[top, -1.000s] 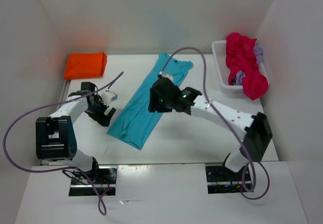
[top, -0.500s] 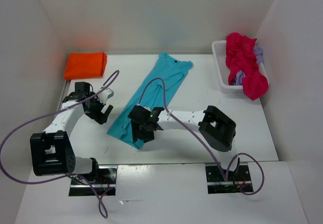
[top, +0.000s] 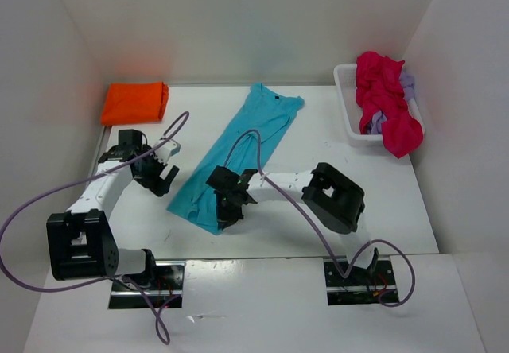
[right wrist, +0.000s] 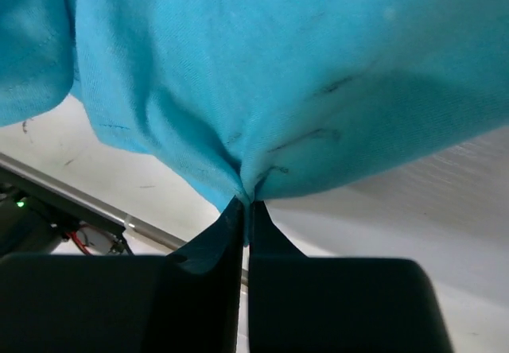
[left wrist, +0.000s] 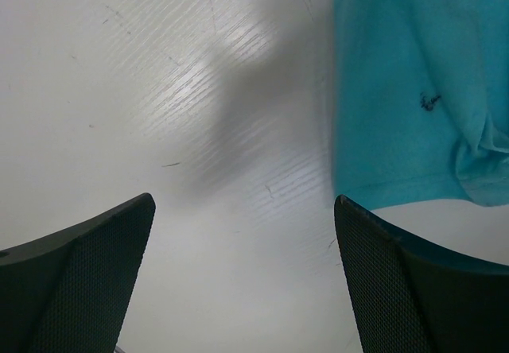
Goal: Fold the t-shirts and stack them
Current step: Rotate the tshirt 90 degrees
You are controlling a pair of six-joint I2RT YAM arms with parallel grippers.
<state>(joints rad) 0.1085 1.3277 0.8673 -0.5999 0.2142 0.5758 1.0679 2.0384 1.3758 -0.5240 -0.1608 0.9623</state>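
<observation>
A turquoise t-shirt [top: 238, 146] lies folded into a long strip, running diagonally across the table from the back centre to the near left. My right gripper [top: 223, 216] is at its near hem, shut on a pinch of the turquoise cloth [right wrist: 262, 122]. My left gripper [top: 161, 174] hovers open just left of the strip; the shirt's near corner [left wrist: 413, 91] shows beside its right finger [left wrist: 413, 289]. An orange t-shirt [top: 134, 102] sits folded at the back left. A magenta-red t-shirt [top: 386, 102] and a lavender one [top: 406, 83] are heaped in the basket.
A white mesh basket [top: 347, 98] stands at the back right against the right wall. White walls enclose the table on three sides. Purple cables loop over both arms. The right arm's elbow [top: 338, 198] is low over the table's near right.
The right arm swung from the shirt's middle down to its near hem and its jaws closed on the cloth. The left gripper shifted slightly back and left, still open.
</observation>
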